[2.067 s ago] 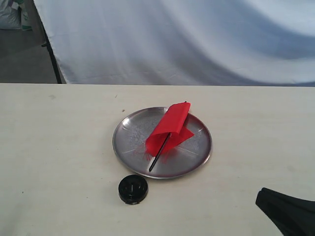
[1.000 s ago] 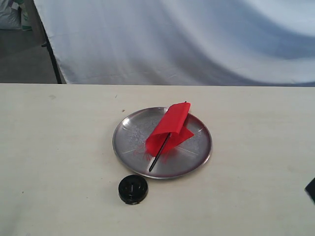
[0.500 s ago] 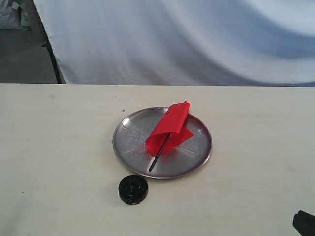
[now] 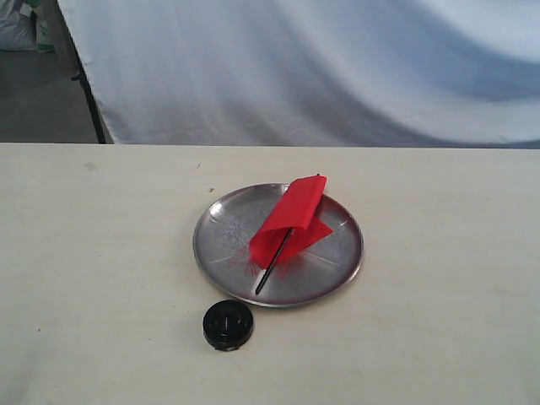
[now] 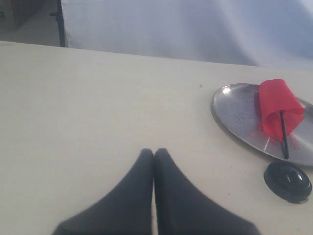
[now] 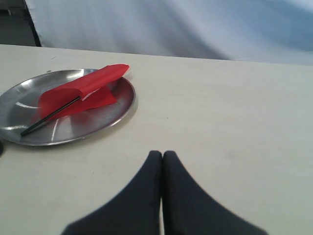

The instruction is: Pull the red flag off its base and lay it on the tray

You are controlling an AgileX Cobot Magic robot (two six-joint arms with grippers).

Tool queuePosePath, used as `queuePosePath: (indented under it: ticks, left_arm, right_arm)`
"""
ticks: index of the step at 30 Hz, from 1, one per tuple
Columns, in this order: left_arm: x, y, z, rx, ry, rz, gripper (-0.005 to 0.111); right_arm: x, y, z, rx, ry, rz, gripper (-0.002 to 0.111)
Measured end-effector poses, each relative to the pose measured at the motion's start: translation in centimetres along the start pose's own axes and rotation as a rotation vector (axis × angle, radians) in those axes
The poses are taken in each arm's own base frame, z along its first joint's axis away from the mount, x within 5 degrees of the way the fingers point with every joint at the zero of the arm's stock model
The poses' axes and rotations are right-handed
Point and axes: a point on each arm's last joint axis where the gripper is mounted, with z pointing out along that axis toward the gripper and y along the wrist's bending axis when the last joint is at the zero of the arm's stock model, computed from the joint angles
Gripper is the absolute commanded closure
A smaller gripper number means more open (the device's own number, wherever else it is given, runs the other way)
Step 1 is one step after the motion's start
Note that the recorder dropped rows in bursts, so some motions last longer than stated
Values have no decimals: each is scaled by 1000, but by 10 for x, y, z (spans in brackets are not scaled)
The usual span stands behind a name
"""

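Red flag [image 4: 291,221] lies inside tray [image 4: 218,240], stick flat on metal, cloth folded over itself. Base [image 4: 228,325] stands on surface [image 4: 101,253] just beside tray, no stick in it: task judged finished.

Left pincer [image 5: 154,154] low over surface, well apart from tray, tips pressed together, holding nothing. Right pincer [image 6: 162,155] same. Neither arm shows in exterior view.

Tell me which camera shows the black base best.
Exterior view: the base sits whole, its top visible. Left wrist view shows it near the frame's corner; right wrist view catches only an edge sliver.
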Motion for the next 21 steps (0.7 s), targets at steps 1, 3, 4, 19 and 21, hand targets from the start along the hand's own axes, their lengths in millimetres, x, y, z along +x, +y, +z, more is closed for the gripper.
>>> queuePosePath:
  ticks: [1, 3, 4, 19, 21]
  left_arm:
    - [0, 0, 0, 0, 0, 0, 107]
    - [0, 0, 0, 0, 0, 0, 107]
    - [0, 0, 0, 0, 0, 0, 107]
    - [0, 0, 0, 0, 0, 0, 107]
    - [0, 0, 0, 0, 0, 0, 107]
  right_arm:
    - [0, 0, 0, 5, 0, 4, 109]
    - [0, -1, 0, 11, 0, 5, 109]
    - [0, -1, 0, 11, 0, 7, 109]
    - [0, -1, 0, 12, 2, 14, 109]
    - [0, -1, 0, 12, 2, 14, 109]
